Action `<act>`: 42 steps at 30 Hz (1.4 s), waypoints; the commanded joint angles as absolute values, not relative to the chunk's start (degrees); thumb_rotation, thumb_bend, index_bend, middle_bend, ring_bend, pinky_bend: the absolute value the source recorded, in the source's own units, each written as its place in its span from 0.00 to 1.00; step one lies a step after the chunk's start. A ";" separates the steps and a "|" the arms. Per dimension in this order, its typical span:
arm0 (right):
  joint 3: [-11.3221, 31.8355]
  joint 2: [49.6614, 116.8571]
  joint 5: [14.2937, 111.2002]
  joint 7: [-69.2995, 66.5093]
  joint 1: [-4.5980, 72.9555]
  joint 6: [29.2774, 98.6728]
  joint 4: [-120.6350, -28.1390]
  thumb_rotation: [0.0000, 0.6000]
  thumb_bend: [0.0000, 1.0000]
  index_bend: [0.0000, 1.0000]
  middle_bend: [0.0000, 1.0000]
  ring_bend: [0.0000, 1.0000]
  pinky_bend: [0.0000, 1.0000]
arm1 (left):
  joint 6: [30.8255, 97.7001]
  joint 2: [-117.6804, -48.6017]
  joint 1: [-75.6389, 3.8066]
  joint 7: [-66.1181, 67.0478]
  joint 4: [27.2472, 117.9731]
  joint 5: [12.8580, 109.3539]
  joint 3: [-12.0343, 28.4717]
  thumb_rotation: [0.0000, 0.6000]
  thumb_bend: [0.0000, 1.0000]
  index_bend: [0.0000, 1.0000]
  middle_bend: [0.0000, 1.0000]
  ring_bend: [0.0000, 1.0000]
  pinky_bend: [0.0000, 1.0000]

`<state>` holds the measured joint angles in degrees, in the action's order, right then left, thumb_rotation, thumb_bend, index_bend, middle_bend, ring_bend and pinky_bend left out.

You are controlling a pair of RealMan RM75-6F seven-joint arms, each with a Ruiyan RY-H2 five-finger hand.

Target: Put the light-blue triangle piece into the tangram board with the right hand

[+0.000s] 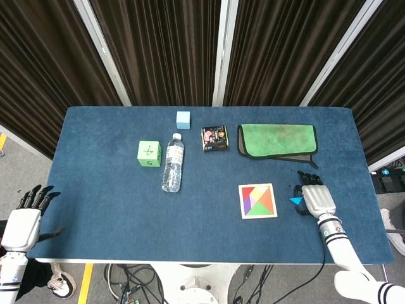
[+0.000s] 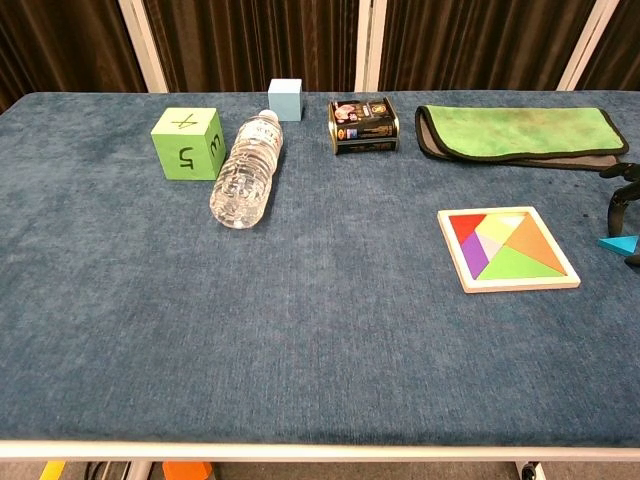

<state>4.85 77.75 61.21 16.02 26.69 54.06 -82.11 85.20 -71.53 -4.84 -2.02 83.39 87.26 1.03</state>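
Observation:
The light-blue triangle piece [image 1: 295, 201] [image 2: 620, 243] sits at the thumb side of my right hand [image 1: 315, 199], low over the table near its right front. In the chest view the piece shows between a dark finger [image 2: 617, 200] above and the thumb below, so the hand pinches it. The tangram board [image 1: 241, 201] [image 2: 520, 286], a white-framed square of coloured pieces, lies just left of that hand, a short gap away. My left hand [image 1: 22, 225] hangs off the table's left front corner, fingers apart and holding nothing.
A folded green cloth [image 1: 277, 140] lies behind the right hand. Further left are a dark tin [image 1: 214, 137], a lying water bottle [image 1: 173, 163], a green cube [image 1: 149, 153] and a small pale-blue cube [image 1: 183, 120]. The table's right edge is close to the hand.

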 commanded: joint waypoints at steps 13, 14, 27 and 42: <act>4.80 77.87 61.35 15.66 26.75 54.10 -81.88 1.00 0.20 0.50 0.03 0.00 0.00 | 85.29 -71.50 -4.81 -2.01 83.43 87.20 1.07 1.00 0.00 0.22 0.12 0.01 0.13; 4.80 77.88 61.35 15.65 26.75 54.12 -81.87 1.00 0.20 0.51 0.03 0.00 0.00 | 85.26 -71.50 -4.80 -2.04 83.41 87.18 1.06 1.00 0.00 0.22 0.12 0.01 0.13; 5.47 77.08 61.54 15.02 26.85 54.76 -82.85 1.00 0.22 0.53 0.04 0.00 0.00 | 85.26 -71.46 -4.78 -2.40 83.27 87.18 1.05 1.00 0.00 0.22 0.12 0.01 0.13; 8.68 76.90 60.78 19.02 30.90 55.21 -87.19 1.00 0.22 0.55 0.05 0.00 0.00 | 85.44 -71.50 -4.63 -3.51 82.64 87.14 1.06 1.00 0.00 0.22 0.12 0.01 0.13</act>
<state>8.29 76.30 61.30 18.37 30.42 55.24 -87.08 85.44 -71.50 -4.64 -3.48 82.68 87.16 1.06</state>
